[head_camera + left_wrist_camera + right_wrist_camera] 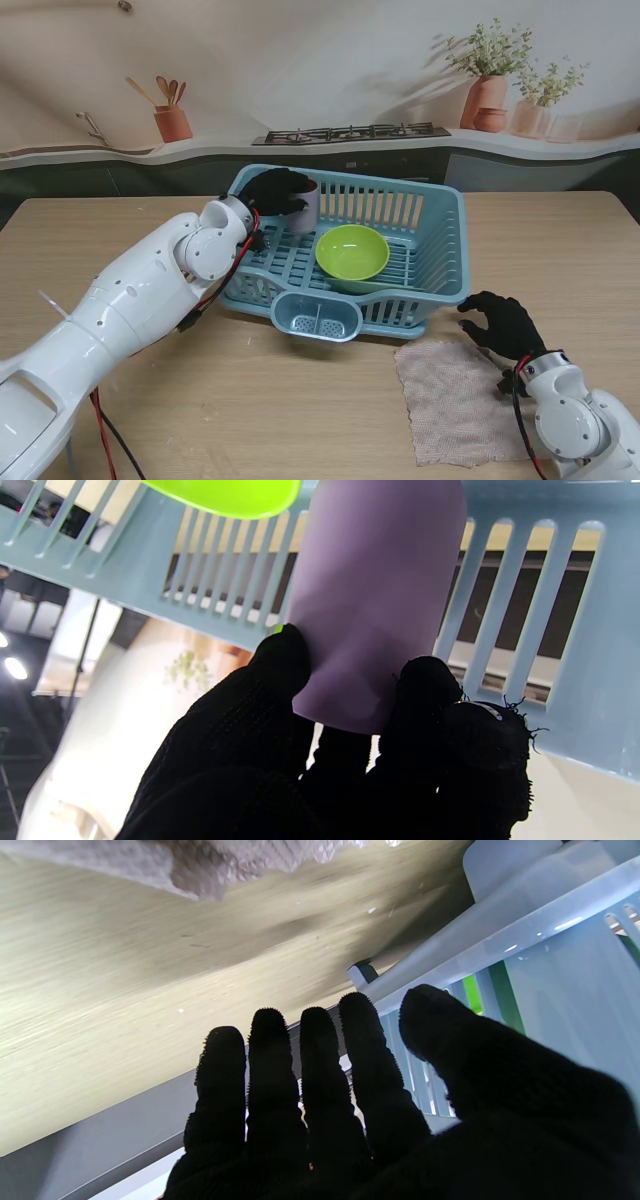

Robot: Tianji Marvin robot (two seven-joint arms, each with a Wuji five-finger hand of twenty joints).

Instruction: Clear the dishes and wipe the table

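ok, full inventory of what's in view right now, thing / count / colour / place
dish rack: 1, light blue, middle of the table, cutlery cup on the side nearer to me
bowl: 1, lime green, inside the dish rack
cup: 1, pale purple, in the rack's far left corner, held
cloth: 1, pinkish beige, flat on the table, right of centre, nearer to me than the rack
table: 1, light wood
backdrop: printed kitchen scene with stove, utensil pot, potted plants, behind the table
left hand: black glove, closed around the cup
right hand: black glove, fingers spread, holding nothing, at the cloth's far right corner
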